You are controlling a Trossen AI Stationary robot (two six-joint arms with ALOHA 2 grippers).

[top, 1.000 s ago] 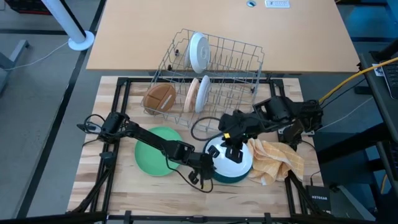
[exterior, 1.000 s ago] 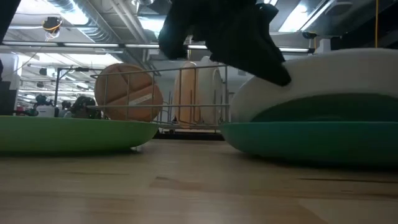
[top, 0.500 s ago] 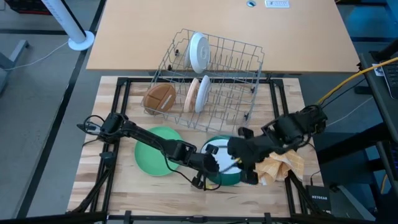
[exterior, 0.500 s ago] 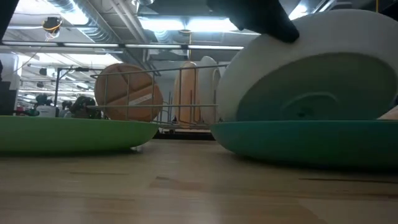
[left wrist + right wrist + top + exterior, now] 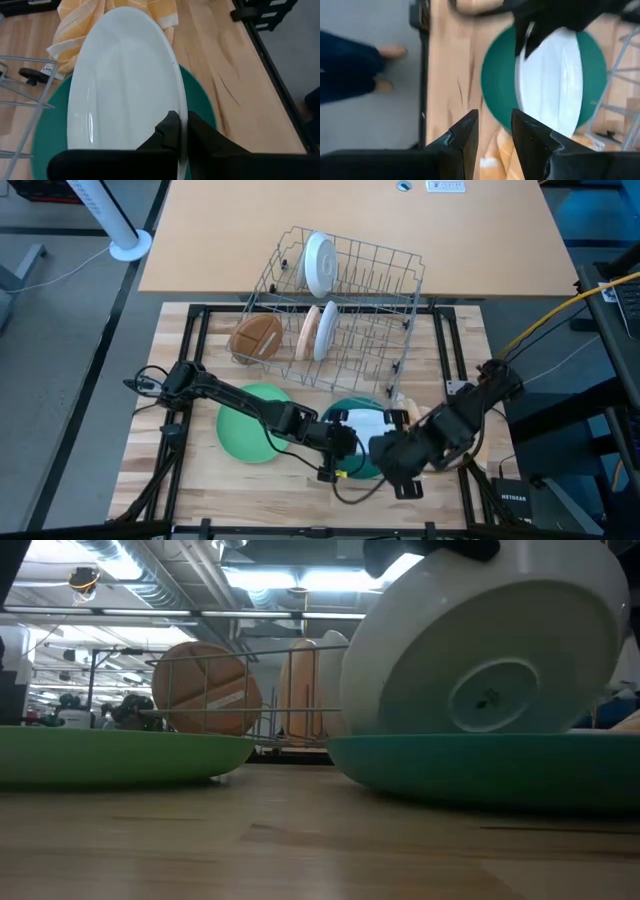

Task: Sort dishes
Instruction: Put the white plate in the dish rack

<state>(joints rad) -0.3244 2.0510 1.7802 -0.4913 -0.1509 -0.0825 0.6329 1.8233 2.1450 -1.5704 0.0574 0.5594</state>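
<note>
Partway: grey wire rack (image 5: 340, 300) holds brown wooden plate (image 5: 256, 335), tan plate (image 5: 308, 331), two white plates. Left end effector (image 5: 181, 131) pinching round white plate (image 5: 125, 85) by rim, tilted up off teal plate (image 5: 480, 765). Right end effector (image 5: 495, 131) spread, empty, beside them. Green plate (image 5: 250, 422) unsorted on table (image 5: 200, 480).

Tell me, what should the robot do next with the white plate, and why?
Probably lift it a bit. The left gripper is shut on the white plate's rim, tipping it up on edge, but its lower edge rests on the teal plate. The right gripper is open, holding nothing.
</note>
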